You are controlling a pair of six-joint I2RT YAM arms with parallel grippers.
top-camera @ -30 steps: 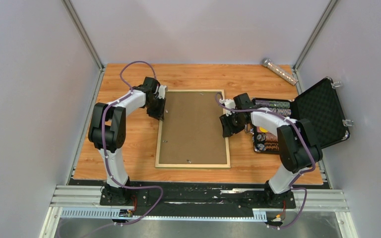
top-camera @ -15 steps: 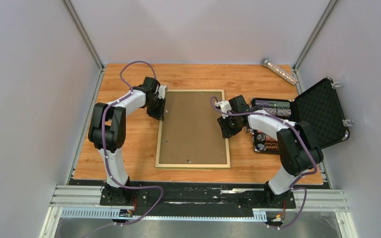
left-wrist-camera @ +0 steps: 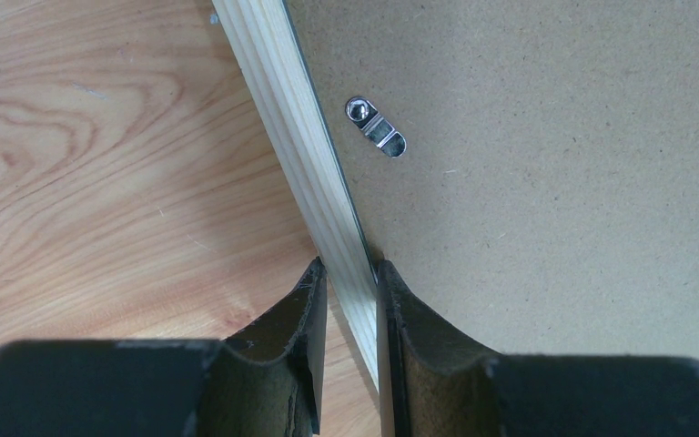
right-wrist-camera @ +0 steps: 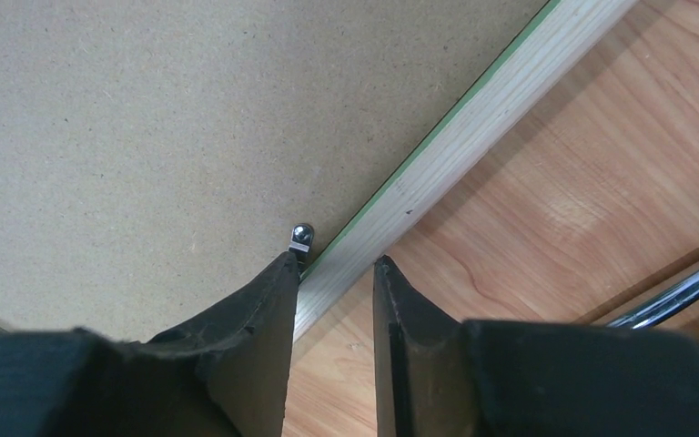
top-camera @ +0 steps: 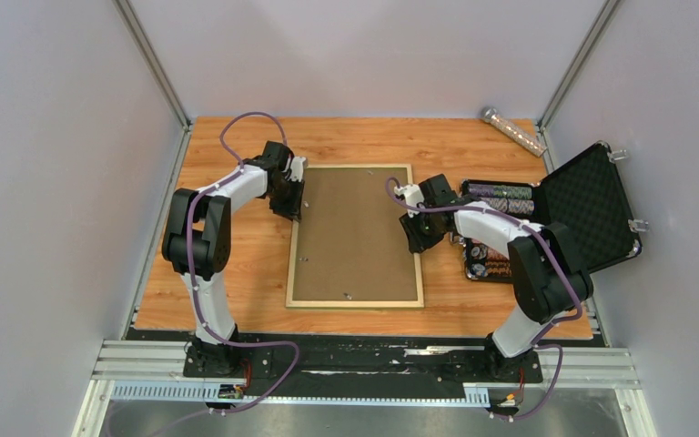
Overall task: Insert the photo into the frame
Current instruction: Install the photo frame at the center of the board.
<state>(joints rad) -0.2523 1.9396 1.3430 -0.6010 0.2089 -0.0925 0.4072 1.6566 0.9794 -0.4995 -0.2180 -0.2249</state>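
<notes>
Orange wood-grain counter (top-camera: 237,264): left gripper (left-wrist-camera: 348,273) jaws clamp the face-down pale-wood rectangular frame (left-wrist-camera: 284,100) by its left rail; right gripper (right-wrist-camera: 330,269) jaws straddle its right rail, narrowly apart.

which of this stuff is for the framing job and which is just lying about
For the job: frame, backing board, turn clip.
Lying about: open black case, poker chips, clear tube.

Thin-railed frame (top-camera: 354,302), face down, brown hardboard back up, flat on the table (top-camera: 259,264), centred
</notes>
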